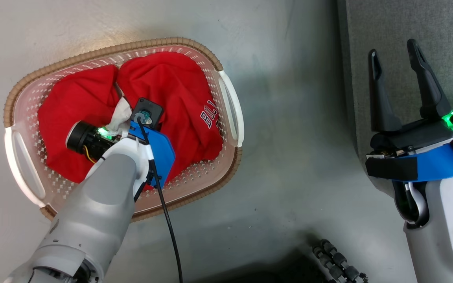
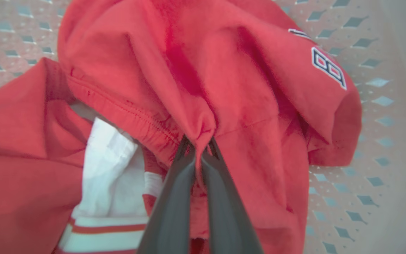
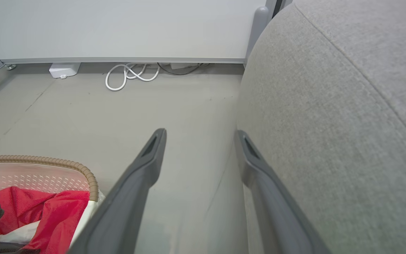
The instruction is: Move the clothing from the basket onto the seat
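While left end effector (image 2: 198, 141) pinches clothing (image 2: 259, 88) in basket (image 1: 112, 51), right end effector (image 1: 393, 49) hangs spread. Basket and seat (image 1: 446, 31) sit apart, floor (image 1: 297, 137) between.

Left end effector (image 2: 199, 144) pinches red clothing (image 2: 245, 91).

clothing (image 1: 187, 98): red jerseys, white lettering and lining, crumpled, filling the basket, one fold pinched in left tool (image 2: 198, 145) | basket (image 1: 108, 53): oval, perforated, brown rim, on floor | seat (image 1: 446, 27): grey woven, right of basket, apart
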Controlling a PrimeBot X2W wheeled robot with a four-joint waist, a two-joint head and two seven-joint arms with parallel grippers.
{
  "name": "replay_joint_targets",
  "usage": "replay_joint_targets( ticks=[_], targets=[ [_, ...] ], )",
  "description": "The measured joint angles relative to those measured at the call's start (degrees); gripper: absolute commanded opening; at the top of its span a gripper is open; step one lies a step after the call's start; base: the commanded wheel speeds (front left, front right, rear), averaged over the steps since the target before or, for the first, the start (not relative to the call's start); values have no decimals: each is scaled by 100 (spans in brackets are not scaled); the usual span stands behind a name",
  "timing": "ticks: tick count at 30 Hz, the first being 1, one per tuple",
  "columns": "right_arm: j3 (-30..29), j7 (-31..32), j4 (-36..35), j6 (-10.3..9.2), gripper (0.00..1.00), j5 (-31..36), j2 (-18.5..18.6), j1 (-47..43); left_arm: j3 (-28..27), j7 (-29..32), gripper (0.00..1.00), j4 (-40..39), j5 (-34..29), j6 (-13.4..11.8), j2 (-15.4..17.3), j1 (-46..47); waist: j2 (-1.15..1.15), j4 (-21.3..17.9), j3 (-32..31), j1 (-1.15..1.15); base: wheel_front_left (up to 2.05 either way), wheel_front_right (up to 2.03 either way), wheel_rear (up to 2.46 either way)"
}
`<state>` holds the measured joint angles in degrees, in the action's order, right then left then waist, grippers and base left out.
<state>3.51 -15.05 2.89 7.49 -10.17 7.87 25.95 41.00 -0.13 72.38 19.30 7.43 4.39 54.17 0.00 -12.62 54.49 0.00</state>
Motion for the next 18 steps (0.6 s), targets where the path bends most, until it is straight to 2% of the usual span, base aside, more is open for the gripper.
replay_joint_targets(
  ticks=[9,18],
  targets=[
    [-63,0,40,0,100,16,27,12,404,-474,0,-92,266,0,-31,-2,0,107,-224,0,0,0,0],
    [-53,1,131,0,100,44,88,-68,726,-1272,0,-343,642,0,-105,-125,0,343,-850,-1,0,0,0]
  ],
)
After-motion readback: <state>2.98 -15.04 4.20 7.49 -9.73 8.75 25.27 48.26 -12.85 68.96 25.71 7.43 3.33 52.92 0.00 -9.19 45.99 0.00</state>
